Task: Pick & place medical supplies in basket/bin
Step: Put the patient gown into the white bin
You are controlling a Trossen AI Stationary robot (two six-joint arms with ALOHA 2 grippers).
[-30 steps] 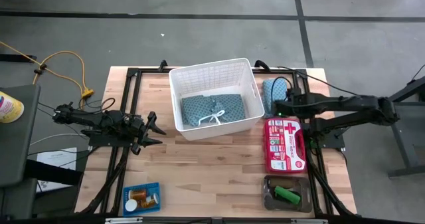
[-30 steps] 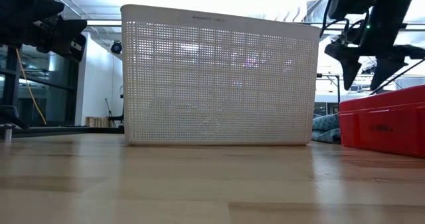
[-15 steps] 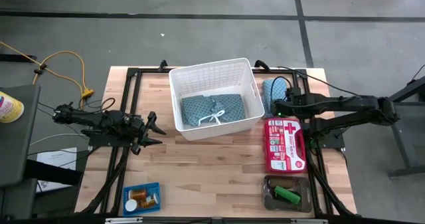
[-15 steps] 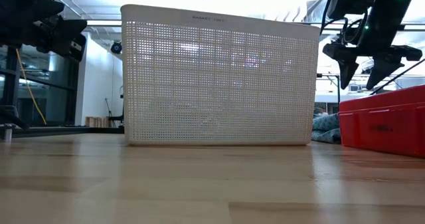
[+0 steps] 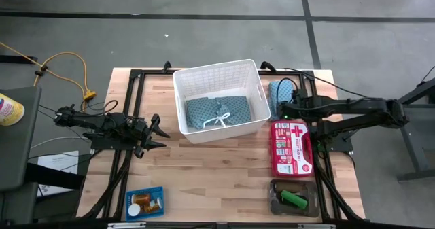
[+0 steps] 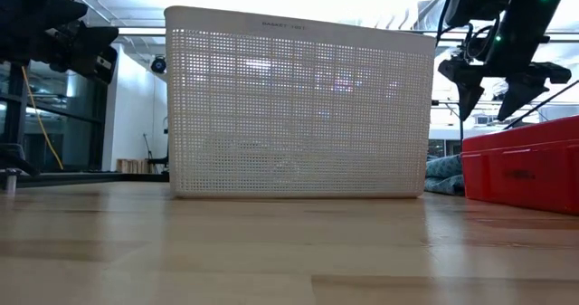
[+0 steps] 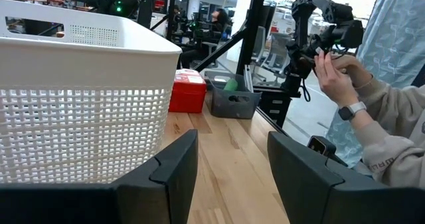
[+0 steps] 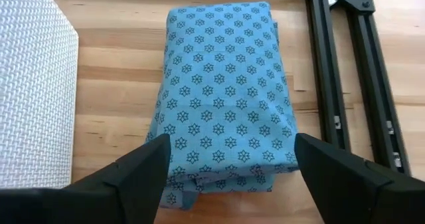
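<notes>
A folded teal patterned cloth (image 8: 226, 98) lies flat on the table between the white lattice basket (image 5: 219, 69) and a black frame rail (image 8: 332, 71). My right gripper (image 8: 229, 151) hovers open above the cloth's near end, a finger on either side, touching nothing; it also shows in the low view (image 6: 493, 83). A second teal cloth (image 5: 216, 112) lies on the basket's floor. My left gripper (image 5: 158, 135) waits open left of the basket, pointing level past the basket's front corner.
A red first-aid case (image 5: 292, 147) lies right of the basket. Nearer the front edge is a grey tray (image 5: 293, 198) with a green piece. A blue tray (image 5: 145, 203) with an orange bottle sits front left. A person's hands (image 7: 339, 78) work beyond the table.
My right gripper has opened a little wider while staying above the teal cloth. Nothing else has moved.
</notes>
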